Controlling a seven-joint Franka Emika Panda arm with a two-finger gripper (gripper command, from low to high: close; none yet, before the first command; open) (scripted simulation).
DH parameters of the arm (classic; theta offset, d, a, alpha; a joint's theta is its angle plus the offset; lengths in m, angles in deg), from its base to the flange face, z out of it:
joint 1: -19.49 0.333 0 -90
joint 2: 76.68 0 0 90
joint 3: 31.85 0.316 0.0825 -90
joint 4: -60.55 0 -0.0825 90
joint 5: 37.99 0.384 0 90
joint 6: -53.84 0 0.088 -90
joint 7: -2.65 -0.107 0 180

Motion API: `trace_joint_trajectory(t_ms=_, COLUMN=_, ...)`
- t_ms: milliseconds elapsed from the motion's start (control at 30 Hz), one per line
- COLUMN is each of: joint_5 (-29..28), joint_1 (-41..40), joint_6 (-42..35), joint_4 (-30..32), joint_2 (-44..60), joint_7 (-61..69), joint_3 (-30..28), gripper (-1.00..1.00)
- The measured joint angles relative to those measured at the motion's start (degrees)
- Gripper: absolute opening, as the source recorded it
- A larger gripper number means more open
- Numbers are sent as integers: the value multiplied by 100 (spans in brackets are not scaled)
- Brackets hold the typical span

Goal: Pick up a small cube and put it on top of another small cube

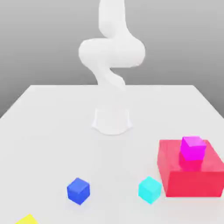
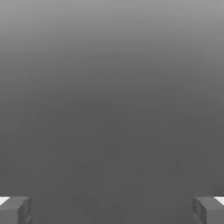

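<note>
A small, plain, deep-blue cube [image 1: 78, 191] sits on the counter [image 1: 48, 153], one vertical edge facing the exterior view.

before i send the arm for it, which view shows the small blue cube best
The exterior view: the small blue cube sits whole and unobstructed on the white table, with three faces visible. The hand view gives no sight of it, just plain grey between the spread fingers.
</note>
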Motion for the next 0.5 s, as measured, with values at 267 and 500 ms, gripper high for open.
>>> trace_joint_trajectory(t_ms=267, joint_5=-100, joint_1=-462, joint_6=934, joint_4=699, joint_2=1698, joint_7=-686, joint_3=13, gripper=0)
trace_joint_trajectory(t_ms=500, joint_5=-152, joint_1=-753, joint_6=1735, joint_4=1297, joint_2=3152, joint_7=-1249, joint_3=-92, gripper=0)
